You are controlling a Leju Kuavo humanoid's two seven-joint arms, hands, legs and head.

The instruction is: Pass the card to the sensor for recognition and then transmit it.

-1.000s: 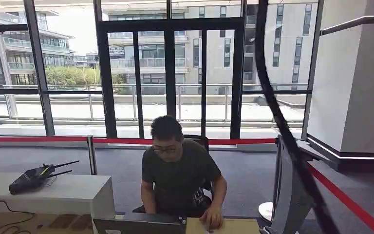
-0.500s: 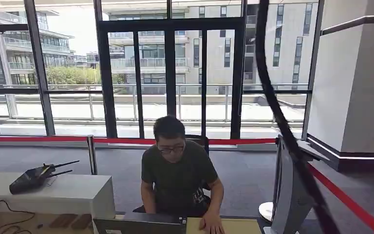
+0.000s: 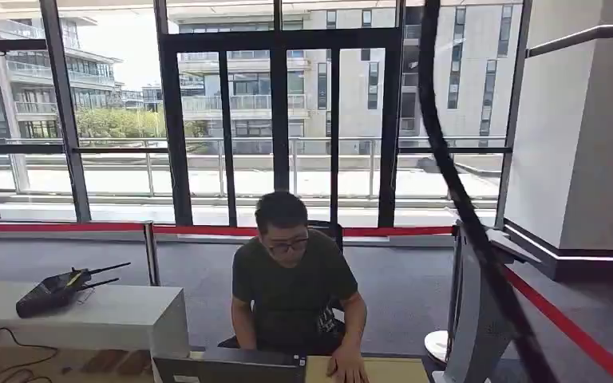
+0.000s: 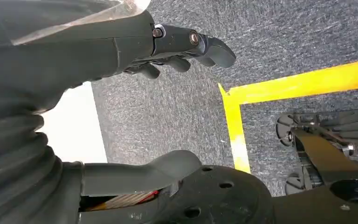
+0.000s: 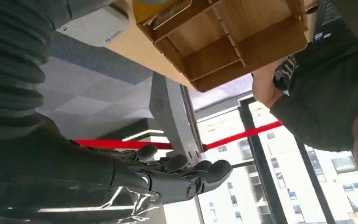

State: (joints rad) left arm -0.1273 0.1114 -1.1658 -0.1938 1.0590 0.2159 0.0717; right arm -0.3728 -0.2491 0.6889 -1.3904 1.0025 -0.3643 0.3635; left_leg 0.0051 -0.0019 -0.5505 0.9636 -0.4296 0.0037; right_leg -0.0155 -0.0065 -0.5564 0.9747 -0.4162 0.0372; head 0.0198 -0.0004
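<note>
In the left wrist view my left hand point(image 4: 135, 46) hangs over grey carpet with its fingers point(image 4: 209, 46) stretched out and nothing in them. In the right wrist view my right hand point(image 5: 168, 175) is held out with its fingers apart, and it is empty too. Beyond it stands a wooden desk organizer point(image 5: 233, 42) with a yellow item point(image 5: 161, 7) in it, next to a white box-shaped device point(image 5: 93, 28). A person's hand point(image 5: 265, 86) rests at the organizer's edge. I cannot make out a card.
A person point(image 3: 291, 279) sits behind the desk with one hand point(image 3: 347, 367) on the wooden top, beside a laptop point(image 3: 227, 369). A grey stand point(image 3: 475, 319) rises at the right. A router point(image 3: 56, 291) lies on a white counter at the left. Red barrier tape point(image 3: 567, 327) and yellow floor tape point(image 4: 298, 84) mark the area.
The person has moved their head a little to the right and their hand slightly forward on the desk. The view itself has not shifted.
</note>
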